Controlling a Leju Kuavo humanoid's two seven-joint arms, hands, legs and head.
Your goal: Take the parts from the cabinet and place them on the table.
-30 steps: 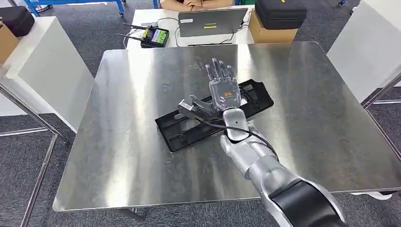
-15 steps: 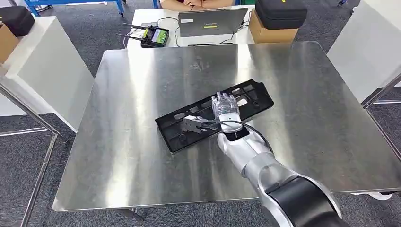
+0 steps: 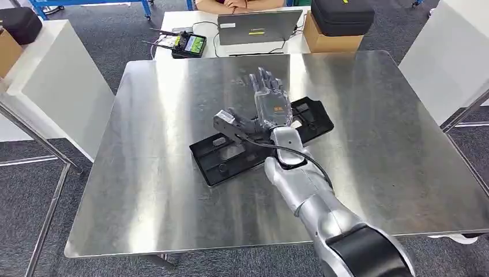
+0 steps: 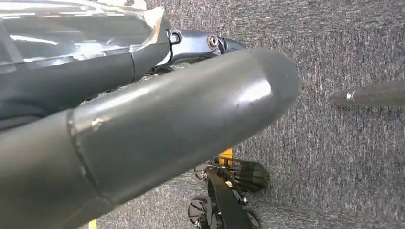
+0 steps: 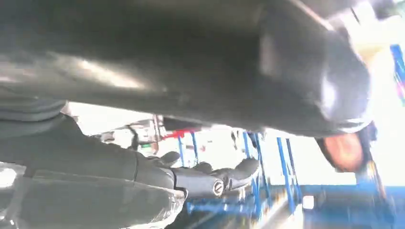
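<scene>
One black part [image 3: 230,154] lies flat on the steel table [image 3: 144,190], a long slotted plastic panel running diagonally across the middle, and it sits just where it sat half a second ago. What has changed is the right hand [image 3: 266,107]: back then it was tipped down with its fingertips at the panel, and now it is lifted and levelled out above the panel's far half, back of the hand up. Its fingers [image 3: 262,81] are spread and stretched out toward the far edge of the table, the thumb [image 3: 228,121] stuck out to the robot's left, holding nothing. That is much the same pose it had a full second ago, so the hand dipped and rose again. The silver forearm reaches in from the lower right, crossing the panel's middle.

Left hand [image 4: 157,119]: the left wrist view has it close up over grey carpet, a thick grey thumb across the picture; whether its fingers are spread or curled, I cannot tell.

Beyond the table, a laptop [image 3: 259,26] stands open.
</scene>
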